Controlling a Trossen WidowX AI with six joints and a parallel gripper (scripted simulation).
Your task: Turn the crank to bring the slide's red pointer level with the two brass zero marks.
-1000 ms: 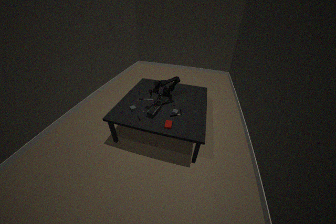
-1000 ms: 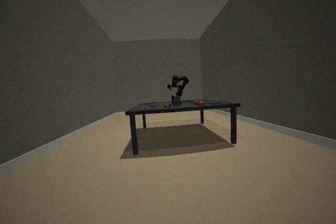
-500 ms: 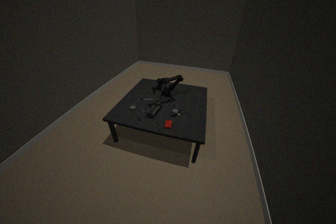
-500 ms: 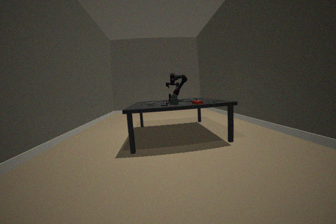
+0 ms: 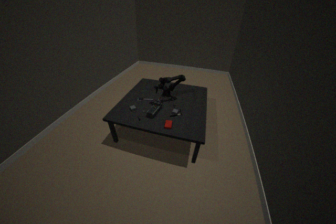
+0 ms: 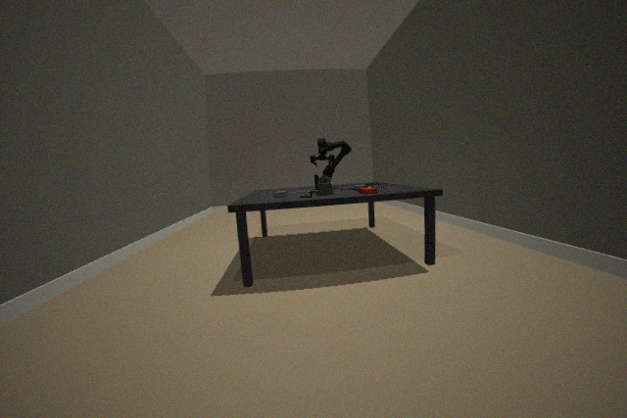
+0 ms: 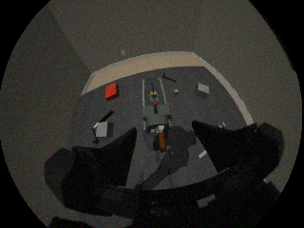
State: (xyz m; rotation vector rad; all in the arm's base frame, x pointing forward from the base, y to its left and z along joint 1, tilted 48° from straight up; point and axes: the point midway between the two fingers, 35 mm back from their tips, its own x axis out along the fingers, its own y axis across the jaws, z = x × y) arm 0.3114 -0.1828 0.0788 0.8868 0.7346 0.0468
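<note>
The machine (image 5: 154, 110) (image 7: 157, 114) stands on the dark table, with a grey housing and a long railed frame. Its orange crank handle (image 7: 162, 142) sticks out on the arm's side of the housing in the wrist view. Two small yellow marks (image 7: 153, 94) show between the rails. A small red spot (image 7: 155, 103), seemingly the pointer, shows between them and the housing; its exact level is too small to tell. My gripper (image 5: 156, 89) (image 6: 313, 162) (image 7: 165, 127) is open and empty, above the table. The handle appears between its spread fingers in the wrist view, apart from them.
A red block (image 5: 168, 124) (image 6: 367, 191) (image 7: 111, 90) lies beyond the machine to one side. Grey blocks (image 7: 102, 129) (image 7: 202, 88) lie on both sides of it. A black bar (image 7: 105, 115), a small pale piece (image 7: 176, 90) and a black angled piece (image 7: 169, 78) lie nearby.
</note>
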